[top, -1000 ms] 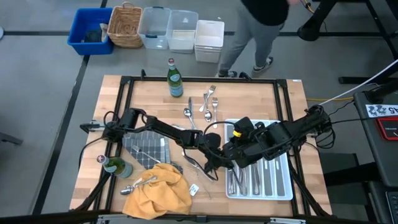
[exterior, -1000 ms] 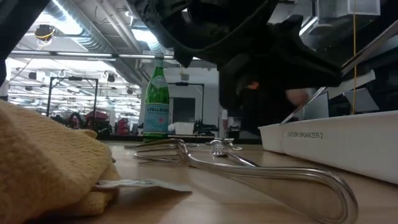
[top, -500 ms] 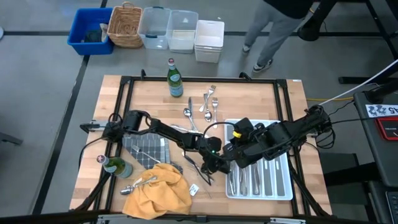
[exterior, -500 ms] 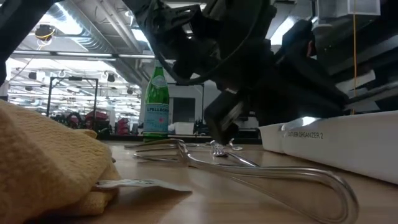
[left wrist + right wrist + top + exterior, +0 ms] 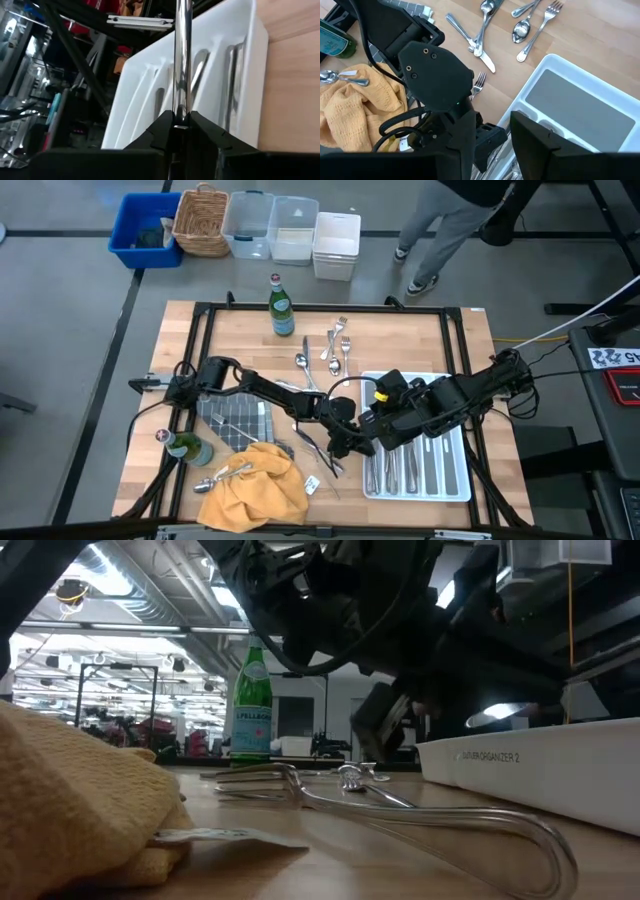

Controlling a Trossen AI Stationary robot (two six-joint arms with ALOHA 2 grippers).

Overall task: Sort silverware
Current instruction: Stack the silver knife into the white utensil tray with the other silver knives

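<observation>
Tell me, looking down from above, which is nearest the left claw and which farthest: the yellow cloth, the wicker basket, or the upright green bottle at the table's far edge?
From the left gripper, shut on a piece of silverware:
1. Yellow cloth, at the table's near edge, on the left arm's side.
2. Green bottle, upright at the table's far edge.
3. Wicker basket, on the floor beyond the table.

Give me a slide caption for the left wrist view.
Left gripper shut on a silverware piece, held before the white tray.

Both arms (image 5: 400, 415) crowding the tray's (image 5: 455, 480) edge; far table (image 5: 420, 330) holding a bottle and loose silverware.
</observation>
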